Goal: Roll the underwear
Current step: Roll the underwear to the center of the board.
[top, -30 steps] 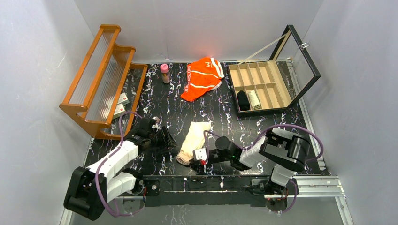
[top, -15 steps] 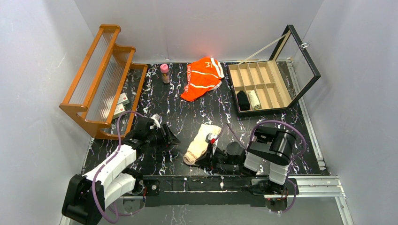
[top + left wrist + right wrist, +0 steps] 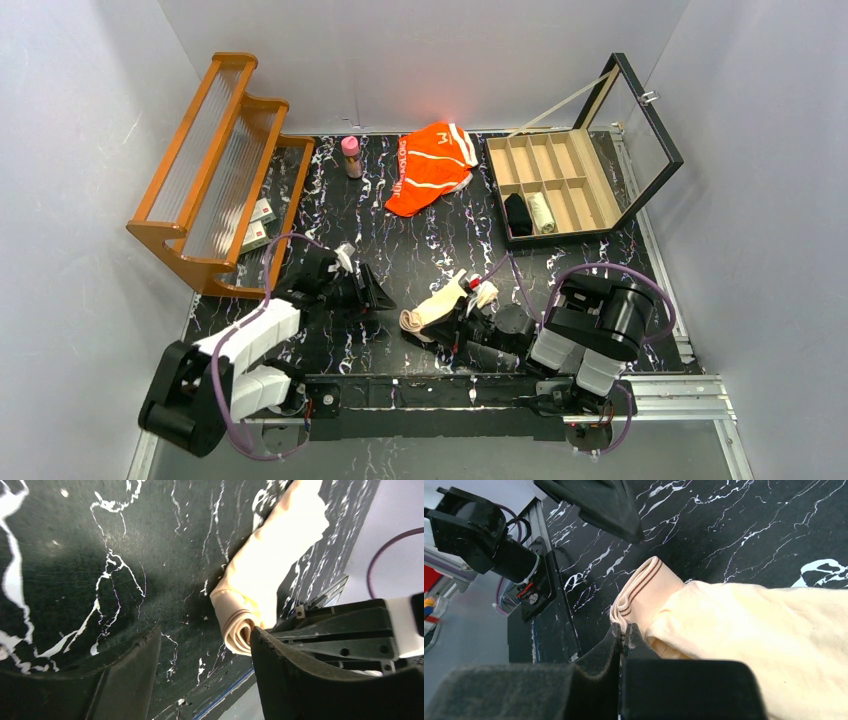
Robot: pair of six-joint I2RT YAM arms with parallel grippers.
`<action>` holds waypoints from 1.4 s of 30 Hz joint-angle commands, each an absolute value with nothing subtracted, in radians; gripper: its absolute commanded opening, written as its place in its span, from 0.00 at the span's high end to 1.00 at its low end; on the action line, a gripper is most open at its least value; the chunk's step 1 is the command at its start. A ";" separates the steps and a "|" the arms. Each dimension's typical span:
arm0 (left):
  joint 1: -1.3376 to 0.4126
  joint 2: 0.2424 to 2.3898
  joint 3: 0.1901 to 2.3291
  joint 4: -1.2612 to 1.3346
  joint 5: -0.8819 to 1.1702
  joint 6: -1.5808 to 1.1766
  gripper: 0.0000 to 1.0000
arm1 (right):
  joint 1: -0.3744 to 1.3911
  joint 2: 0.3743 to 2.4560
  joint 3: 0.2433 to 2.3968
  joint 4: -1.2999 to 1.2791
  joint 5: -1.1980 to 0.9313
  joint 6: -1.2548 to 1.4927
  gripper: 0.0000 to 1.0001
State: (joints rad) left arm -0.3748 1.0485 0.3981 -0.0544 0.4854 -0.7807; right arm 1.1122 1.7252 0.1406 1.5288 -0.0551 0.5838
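Grip: right tool (image 3: 622,630) pinches beige underwear (image 3: 749,630) | left tool (image 3: 202,639) spread, alongside

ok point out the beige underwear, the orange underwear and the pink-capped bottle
beige underwear (image 3: 432,311), top view, middle of the roll
orange underwear (image 3: 432,165), top view, centre of the fabric
pink-capped bottle (image 3: 350,146), top view, its cap

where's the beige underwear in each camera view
top external: beige underwear lies low centre, between the two arms.
left wrist: it runs from upper right down to centre, rolled end lowest.
right wrist: it fills the lower right, banded end near centre.
shared landmark: the black white-veined table shows under it in all three.
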 commanded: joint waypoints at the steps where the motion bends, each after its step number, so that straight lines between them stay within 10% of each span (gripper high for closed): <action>1: -0.429 1.174 0.399 0.023 0.544 -0.801 0.36 | 1.109 1.711 0.152 1.631 -0.078 0.515 0.99; 17: -0.501 1.386 0.439 0.106 0.578 -0.862 0.34 | 1.109 1.737 0.131 1.636 -0.149 0.423 0.99; 27: -0.554 1.472 0.458 0.086 0.578 -0.825 0.56 | 1.109 1.712 0.143 1.549 -0.177 0.330 0.99; 32: -0.566 1.503 0.496 0.047 0.547 -0.788 0.83 | 1.109 1.674 0.144 1.485 -0.195 0.265 0.97; 36: -0.566 1.456 0.501 0.014 0.481 -0.783 1.00 | 1.109 1.597 0.195 1.316 -0.293 0.169 0.60; 42: -0.565 1.260 0.486 -0.143 0.210 -0.833 1.00 | 1.109 1.423 0.268 1.010 -0.367 -0.023 0.34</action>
State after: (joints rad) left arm -0.5663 1.3930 0.4973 0.0231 0.4625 -0.8227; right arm 1.1110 1.5291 0.2146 1.2087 -0.3054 0.1417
